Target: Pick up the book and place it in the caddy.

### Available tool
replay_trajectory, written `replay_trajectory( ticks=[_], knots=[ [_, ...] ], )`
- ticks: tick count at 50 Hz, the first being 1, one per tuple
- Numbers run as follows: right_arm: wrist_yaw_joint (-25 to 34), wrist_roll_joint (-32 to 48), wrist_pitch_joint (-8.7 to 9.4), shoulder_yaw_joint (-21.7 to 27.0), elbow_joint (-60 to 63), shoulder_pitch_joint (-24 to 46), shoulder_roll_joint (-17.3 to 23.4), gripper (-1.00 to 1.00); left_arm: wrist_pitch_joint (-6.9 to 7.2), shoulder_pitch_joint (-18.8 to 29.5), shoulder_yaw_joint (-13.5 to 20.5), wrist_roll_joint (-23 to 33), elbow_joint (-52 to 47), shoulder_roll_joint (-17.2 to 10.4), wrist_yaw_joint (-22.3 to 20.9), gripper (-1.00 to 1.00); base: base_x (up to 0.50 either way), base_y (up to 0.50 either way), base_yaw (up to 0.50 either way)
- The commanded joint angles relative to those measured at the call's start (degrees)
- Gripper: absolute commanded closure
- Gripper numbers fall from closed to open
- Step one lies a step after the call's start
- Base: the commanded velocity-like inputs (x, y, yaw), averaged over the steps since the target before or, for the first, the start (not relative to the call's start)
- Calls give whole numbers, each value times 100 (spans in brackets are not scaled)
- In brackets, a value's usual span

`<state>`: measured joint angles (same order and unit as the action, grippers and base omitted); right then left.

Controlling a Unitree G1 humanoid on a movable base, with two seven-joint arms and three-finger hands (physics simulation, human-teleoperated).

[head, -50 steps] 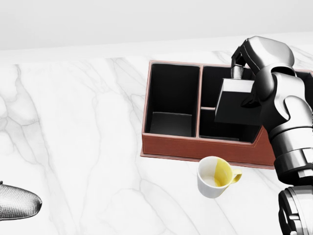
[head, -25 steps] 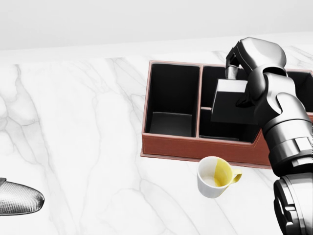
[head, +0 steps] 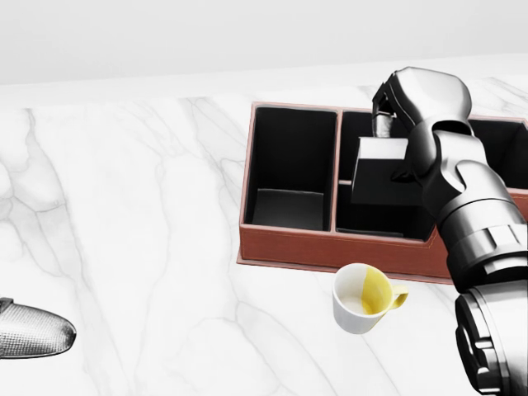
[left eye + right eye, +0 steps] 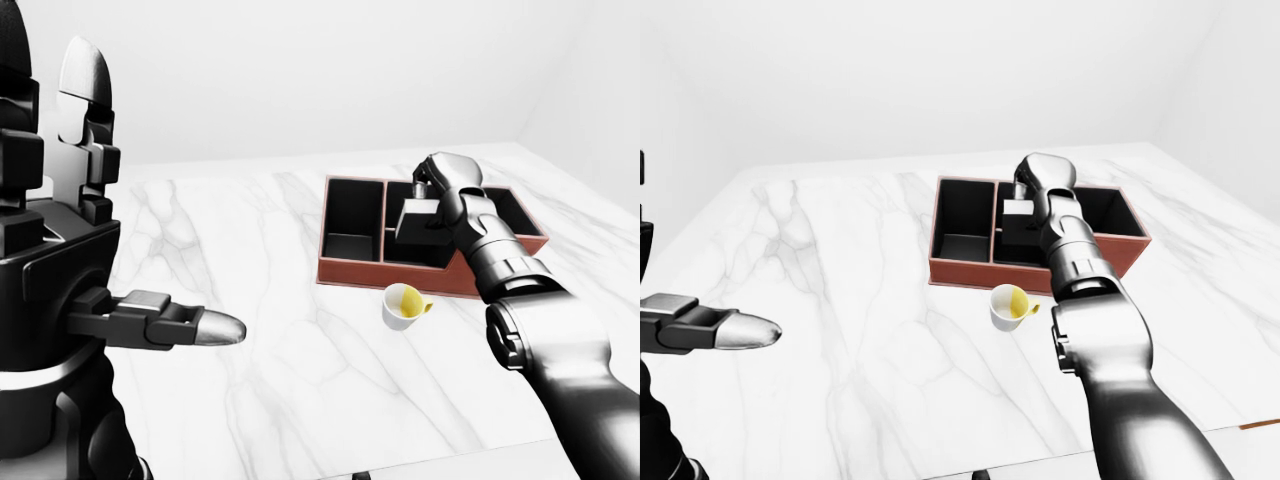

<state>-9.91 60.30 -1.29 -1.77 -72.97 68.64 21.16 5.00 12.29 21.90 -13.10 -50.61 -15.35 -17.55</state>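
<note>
text: none readable | labels: none | signs: none

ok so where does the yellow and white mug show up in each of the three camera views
Left-eye view: the mug sits right of centre, just below the caddy's near wall.
Head view: the mug is lower right of centre, below the caddy.
Right-eye view: the mug is just right of centre, below the caddy.
Shared landmark: the reddish-brown caddy, directly above the mug in every view.
</note>
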Motion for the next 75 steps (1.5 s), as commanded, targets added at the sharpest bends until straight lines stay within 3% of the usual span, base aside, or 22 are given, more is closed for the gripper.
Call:
replay_trajectory(
  ticks=[1, 15, 37, 41, 45, 46, 47, 69, 75],
  knots=[
    [-438, 203, -45, 36, -161, 137, 5, 100, 0, -22, -29, 64, 91, 17, -17, -100, 0, 0, 0],
    [-666, 333, 103, 83, -344, 210, -24, 100, 0, -16, -47, 135, 97, 22, -32, -100, 0, 0, 0],
    [-921, 601, 96, 213, -523, 288, -93, 100, 0, -41, -238, 458, 753, 101, -46, -100, 0, 0, 0],
    [-948, 644, 161, 248, -547, 292, -112, 100, 0, -28, -237, 478, 766, 102, -39, -100, 0, 0, 0],
    [-1181, 670, 385, 321, -573, 335, -129, 100, 0, -46, -218, 485, 747, 107, -36, -100, 0, 0, 0],
    [-1432, 735, 519, 308, -585, 334, -130, -65, 0, -69, -194, 484, 740, 106, -43, -100, 0, 0, 0],
    [-1381, 725, 499, 339, -590, 340, -128, -100, 0, -80, -176, 478, 726, 106, -48, -100, 0, 0, 0],
    [-1536, 781, 316, 349, -558, 415, -113, -100, 0, -168, -74, 376, 497, 133, -74, -100, 0, 0, 0],
    [-1428, 697, 196, 352, -525, 454, -111, -100, 0, -137, -78, 364, 517, 123, -59, -100, 0, 0, 0]
  ],
)
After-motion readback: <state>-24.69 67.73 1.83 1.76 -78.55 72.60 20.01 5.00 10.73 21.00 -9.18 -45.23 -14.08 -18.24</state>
